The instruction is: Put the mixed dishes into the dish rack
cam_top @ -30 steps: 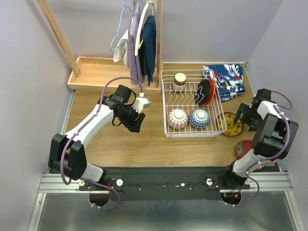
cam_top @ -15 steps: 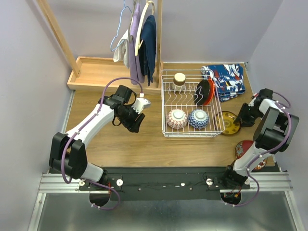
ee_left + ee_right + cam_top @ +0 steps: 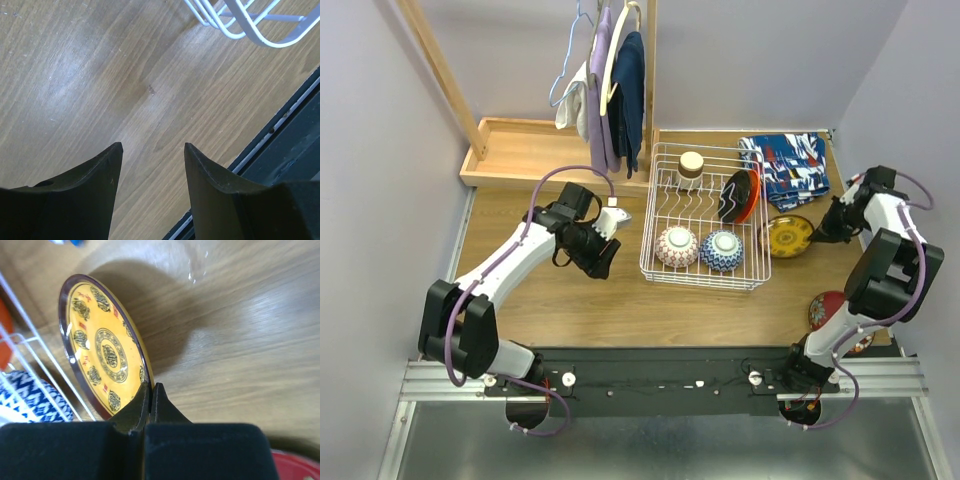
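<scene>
My right gripper is shut on the near rim of the orange plate, which has dark medallions and tilts up off the table just right of the dish rack. The rack holds a red-white bowl, a blue-patterned bowl, a tan cup and a black plate standing against another orange plate. A dark red plate lies by the right arm. My left gripper hangs open over bare wood left of the rack.
A blue-red patterned cloth lies behind the gripped plate. A wooden tray sits at the back left, with clothes on hangers above it. The rack's corner wires show near my left fingers.
My right gripper has closed on the orange plate's rim and lifted its edge. The dish rack has slid left and turned a little. The left arm has shifted slightly.
</scene>
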Controlling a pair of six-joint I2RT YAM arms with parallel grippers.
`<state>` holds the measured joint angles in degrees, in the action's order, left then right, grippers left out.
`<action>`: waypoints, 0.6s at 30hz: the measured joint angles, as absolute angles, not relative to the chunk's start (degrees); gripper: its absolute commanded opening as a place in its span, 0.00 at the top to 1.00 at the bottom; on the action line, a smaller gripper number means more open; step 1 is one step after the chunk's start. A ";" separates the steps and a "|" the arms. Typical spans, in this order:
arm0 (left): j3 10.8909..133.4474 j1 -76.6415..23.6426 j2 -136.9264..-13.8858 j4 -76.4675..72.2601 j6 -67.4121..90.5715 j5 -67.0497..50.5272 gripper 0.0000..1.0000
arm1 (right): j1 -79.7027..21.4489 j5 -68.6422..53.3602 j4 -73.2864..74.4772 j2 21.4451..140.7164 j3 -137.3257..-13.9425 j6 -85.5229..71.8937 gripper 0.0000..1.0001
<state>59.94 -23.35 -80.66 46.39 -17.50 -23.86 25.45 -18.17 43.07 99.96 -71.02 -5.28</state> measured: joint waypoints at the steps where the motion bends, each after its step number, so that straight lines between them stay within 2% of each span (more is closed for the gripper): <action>1: 59.57 -23.35 -80.38 45.95 -17.06 -24.10 0.38 | 25.36 -17.87 43.83 99.37 -72.12 -5.08 1.00; 7: 58.85 -23.35 -79.11 43.62 -15.75 -25.30 0.38 | 25.19 -15.64 47.83 94.43 -77.84 -5.08 1.00; 11: 57.04 -23.35 -78.65 40.86 -14.11 -25.58 0.47 | 23.70 -12.36 49.80 90.89 -82.96 -5.10 1.00; 12: 56.40 -23.35 -78.65 40.21 -13.67 -25.54 0.61 | 22.87 -11.62 50.04 90.21 -84.40 -5.08 1.00; 14: 55.33 -23.35 -78.89 39.03 -12.58 -25.17 0.74 | 20.64 -9.39 50.41 89.19 -87.44 -5.06 1.00; 15: 54.94 -23.38 -79.48 38.30 -11.94 -24.99 0.85 | 19.66 -8.69 50.48 88.84 -88.82 -4.97 0.99; 18: 55.20 -23.75 -81.47 36.45 -10.55 -24.69 1.00 | 14.44 -5.30 50.59 87.96 -94.00 -4.47 1.00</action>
<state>55.20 -23.75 -81.47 36.45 -10.55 -24.69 14.44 -5.30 50.59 87.96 -94.00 -4.47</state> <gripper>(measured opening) 0.176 0.015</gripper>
